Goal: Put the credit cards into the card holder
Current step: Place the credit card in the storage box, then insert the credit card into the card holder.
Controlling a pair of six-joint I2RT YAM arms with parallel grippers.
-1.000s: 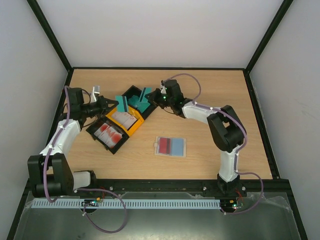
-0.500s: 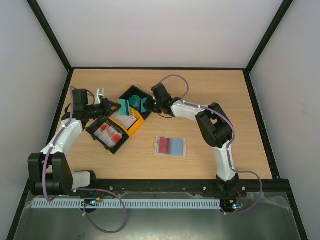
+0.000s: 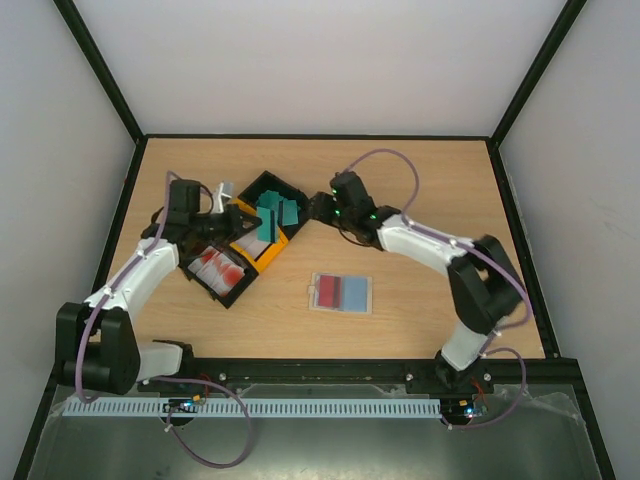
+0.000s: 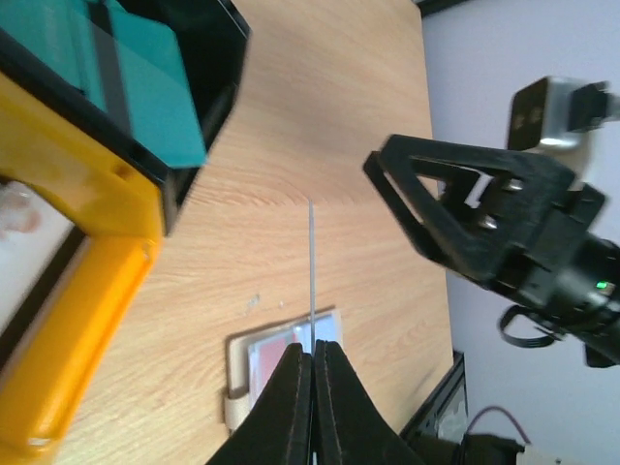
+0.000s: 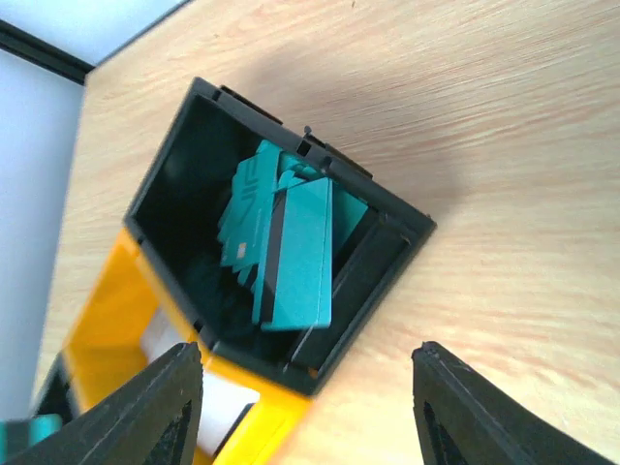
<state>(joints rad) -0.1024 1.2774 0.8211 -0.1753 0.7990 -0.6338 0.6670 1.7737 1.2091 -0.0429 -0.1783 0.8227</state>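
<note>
the card holder [image 3: 341, 292] is lying flat on the table [image 3: 430, 180] near its middle, showing a red and a blue panel, well apart from the bins. teal credit cards [image 5: 291, 242] are leaning inside the far black bin [image 5: 174, 194], which is touching the yellow bin [image 5: 107, 329]. the right gripper [image 5: 305, 383] is hovering at the black bin's right side, fingers spread wide and holding nothing. the left gripper [image 4: 312, 354] is pinching a thin card [image 4: 311, 271], seen edge-on, over the yellow bin, near the far black bin.

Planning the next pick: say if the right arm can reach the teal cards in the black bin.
Likely yes: the open right gripper hovers beside the black bin, and nothing covers the teal cards.
</note>
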